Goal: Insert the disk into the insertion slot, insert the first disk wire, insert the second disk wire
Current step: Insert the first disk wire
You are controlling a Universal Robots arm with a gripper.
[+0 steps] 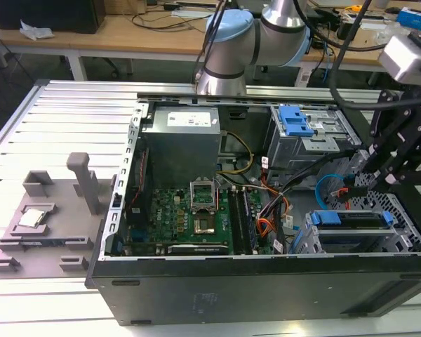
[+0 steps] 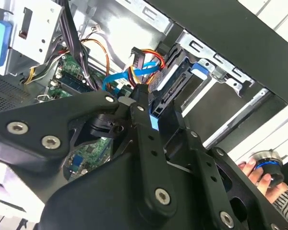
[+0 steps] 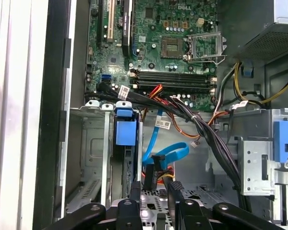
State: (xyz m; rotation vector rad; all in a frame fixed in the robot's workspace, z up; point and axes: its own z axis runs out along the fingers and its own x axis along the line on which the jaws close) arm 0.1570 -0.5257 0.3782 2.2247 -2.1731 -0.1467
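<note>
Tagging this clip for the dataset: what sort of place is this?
Most likely a robotics lab or test bench. An open desktop computer case sits on a slotted aluminium table, the robot arm rises behind it, and wooden workbenches strewn with cables run along the back.

The disk (image 1: 351,219), a flat drive clipped in a bright blue plastic carrier, sat in the lower right of the exterior view. It lay level inside the insertion slot (image 1: 405,219), a grey perforated sheet-metal cage, with only its blue-edged face showing. In the first wrist view the carrier's blue handle (image 3: 125,129) stood between the cage's grey walls (image 3: 93,143). The second disk wire (image 1: 323,182), thin, flat and light blue, curled in a loose loop just above the cage. The first disk wire (image 3: 152,170), a black plug on red, orange and yellow leads, hung beside that loop. Whether either was seated could not be made out.
</note>
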